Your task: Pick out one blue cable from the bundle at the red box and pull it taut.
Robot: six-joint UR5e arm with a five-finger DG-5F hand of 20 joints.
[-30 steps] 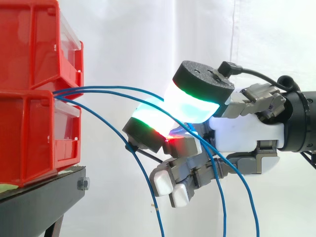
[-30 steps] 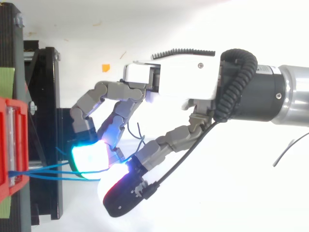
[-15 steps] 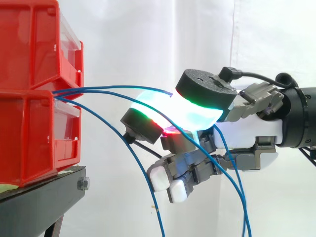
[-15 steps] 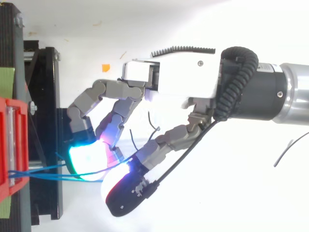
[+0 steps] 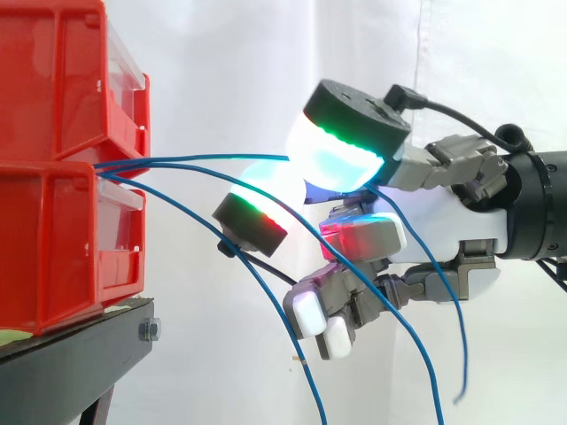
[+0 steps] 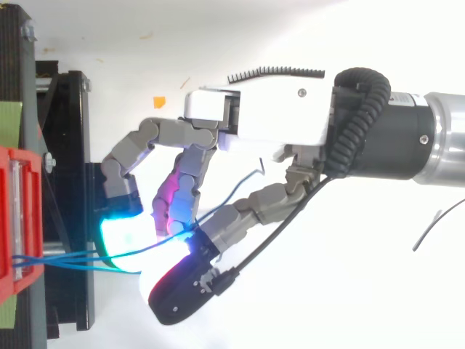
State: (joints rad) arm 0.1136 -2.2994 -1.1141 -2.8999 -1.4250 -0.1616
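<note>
Hand (image 5: pixel 452 232) at 3 o'clock of red box (image 5: pixel 53 239), fingers pinching one blue cable (image 5: pixel 221 158); other cables (image 5: pixel 133 184) sag toward 5 o'clock.

Thin blue cables (image 5: pixel 204 158) fan from red box (image 5: pixel 62 257), drooping slack rightward.

Black stand (image 5: pixel 75 359) carries a red bin (image 5: pixel 53 248) seated directly on its top; a second red bin (image 5: pixel 62 80) stacked upon the first (bolt (image 5: pixel 149 330) at stand corner)
</note>
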